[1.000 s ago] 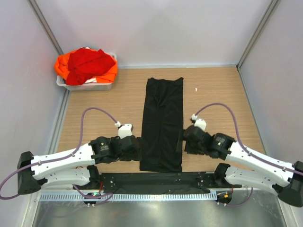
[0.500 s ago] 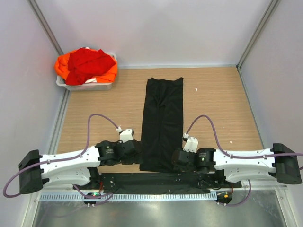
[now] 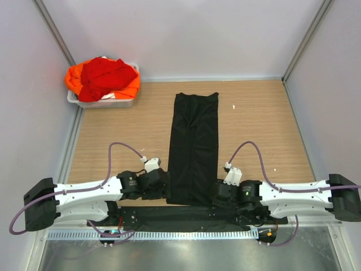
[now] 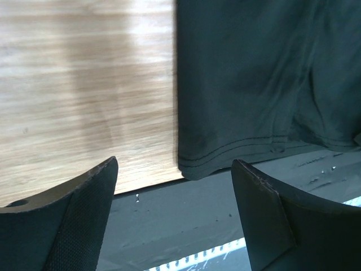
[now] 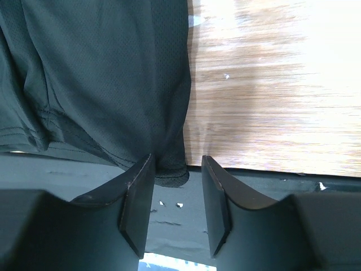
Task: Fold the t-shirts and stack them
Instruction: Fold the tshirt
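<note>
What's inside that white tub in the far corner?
A crumpled red t-shirt lies on top of an orange t-shirt, both heaped above the white tub rim. Anything beneath them is covered.

Folded t-shirt [image 3: 193,148] lies on the table [image 3: 121,127] between left arm [image 3: 84,195] and right arm [image 3: 293,195], other t-shirts [image 3: 104,76] heaped in far-left tub [image 3: 107,104]

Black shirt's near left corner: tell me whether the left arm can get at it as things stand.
Probably yes. The left fingers stand open just short of the shirt corner, which lies flat at the table's near edge, nothing covering it.
</note>
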